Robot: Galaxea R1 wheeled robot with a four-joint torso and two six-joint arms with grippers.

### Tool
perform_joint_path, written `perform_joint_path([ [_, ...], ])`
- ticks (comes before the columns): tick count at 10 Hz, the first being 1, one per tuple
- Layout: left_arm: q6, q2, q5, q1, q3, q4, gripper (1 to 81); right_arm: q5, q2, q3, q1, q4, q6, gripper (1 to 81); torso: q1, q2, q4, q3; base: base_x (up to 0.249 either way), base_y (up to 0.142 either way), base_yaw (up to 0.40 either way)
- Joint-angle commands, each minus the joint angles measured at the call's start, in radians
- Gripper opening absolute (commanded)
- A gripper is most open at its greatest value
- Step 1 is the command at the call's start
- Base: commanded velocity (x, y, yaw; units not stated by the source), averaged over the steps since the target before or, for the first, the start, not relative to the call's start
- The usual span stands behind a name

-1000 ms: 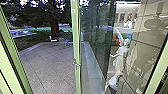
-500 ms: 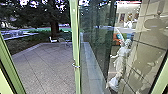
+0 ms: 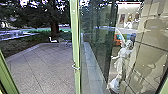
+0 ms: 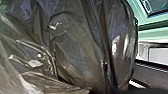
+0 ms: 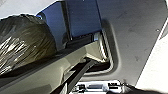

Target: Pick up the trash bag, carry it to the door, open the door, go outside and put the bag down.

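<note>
1. Trash bag (image 4: 75,45) bulges in my left wrist cam; can't tell if either pincer's wide or narrow.
2. Steering too tight could snag it on that green post (image 3: 76,47), centre frame.

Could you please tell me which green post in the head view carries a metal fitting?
The upright middle post; the left post and right post both slant and show no fitting.

Jointed bar (image 5: 50,71) beside dark plate (image 5: 135,37)
</note>
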Motion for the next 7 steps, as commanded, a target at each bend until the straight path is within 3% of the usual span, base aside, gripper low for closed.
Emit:
perform_joint_path([
  [1, 0.004, -0.001, 0.077, -0.056, 0.009, 0.005, 1.0, -0.059, 0.006, 0.015, 0.058, -0.004, -0.002, 81.1, 0.001, 0.000, 0.000, 0.000, 0.075, 0.000, 0.000],
  [7, 0.004, -0.001, 0.077, -0.056, 0.009, 0.006, 1.0, -0.059, 0.006, 0.014, 0.055, -0.007, -0.002, 81.1, 0.001, 0.000, 0.000, 0.000, 0.076, 0.000, 0.000],
])
